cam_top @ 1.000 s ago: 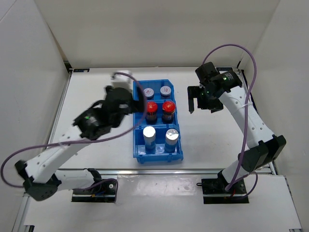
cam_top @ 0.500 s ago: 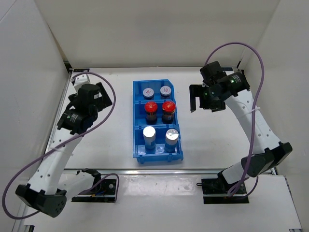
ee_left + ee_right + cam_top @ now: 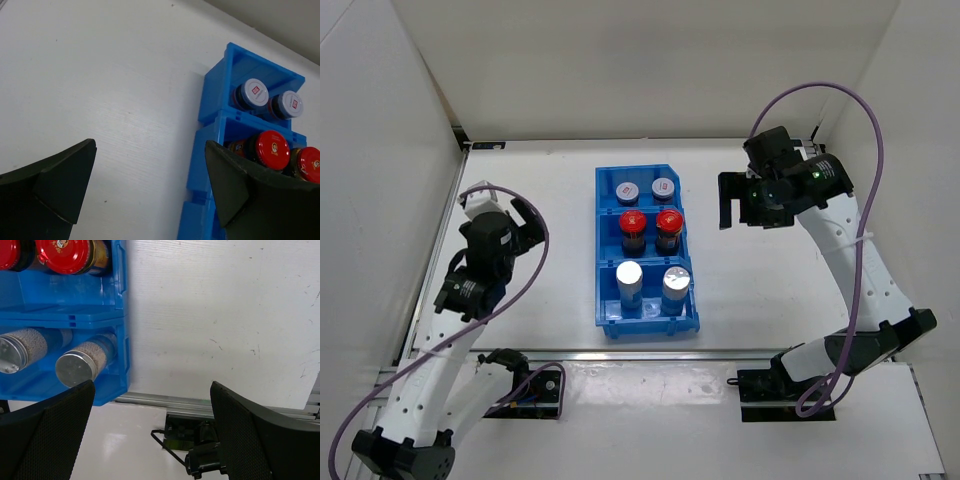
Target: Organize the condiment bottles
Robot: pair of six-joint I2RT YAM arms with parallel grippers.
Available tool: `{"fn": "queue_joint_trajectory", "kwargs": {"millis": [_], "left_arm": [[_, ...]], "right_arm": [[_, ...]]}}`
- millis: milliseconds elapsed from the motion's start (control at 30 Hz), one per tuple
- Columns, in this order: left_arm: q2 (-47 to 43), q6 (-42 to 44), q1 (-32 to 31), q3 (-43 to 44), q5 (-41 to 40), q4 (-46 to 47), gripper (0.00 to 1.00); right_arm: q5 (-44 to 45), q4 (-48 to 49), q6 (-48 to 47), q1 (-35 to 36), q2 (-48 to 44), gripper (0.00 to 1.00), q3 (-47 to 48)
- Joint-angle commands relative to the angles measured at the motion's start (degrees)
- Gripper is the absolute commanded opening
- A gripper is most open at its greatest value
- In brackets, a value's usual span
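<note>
Six condiment bottles: upright in blue bin, one pair per compartment; unmoved.
Bin edges: bare table on both sides.
Left tool: spread wide, empty; has pulled back from bin toward left table edge.
Right tool: spread wide, empty, right of bin; drifted slightly outward.

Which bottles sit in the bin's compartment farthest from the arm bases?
The two short grey-lidded bottles. In the blue bin, the red-capped pair fills the middle compartment, the silver-capped pair the nearest one.
</note>
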Motion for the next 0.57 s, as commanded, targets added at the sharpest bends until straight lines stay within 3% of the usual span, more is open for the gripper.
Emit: {"fn": "queue_joint_trajectory", "kwargs": {"millis": [0,233,533], "left_arm": [[0.0,7.8,0.3,0.8,4.6,4.6,1.00],[3.3,9.1,0.3,4.7,5.9,0.8,1.00],[-4.2,5.5,0.3,-4.7,10.3,5.5,1.00]], "right_arm": [[2.8,-1.5,-0.6,0.0,-1.3,0.99,2.0],[3.3,-1.5,0.0,0.0,-1.3,0.99,7.3],[3.4,-2.8,1.2,0.0,1.7,0.99,12.5]]}}
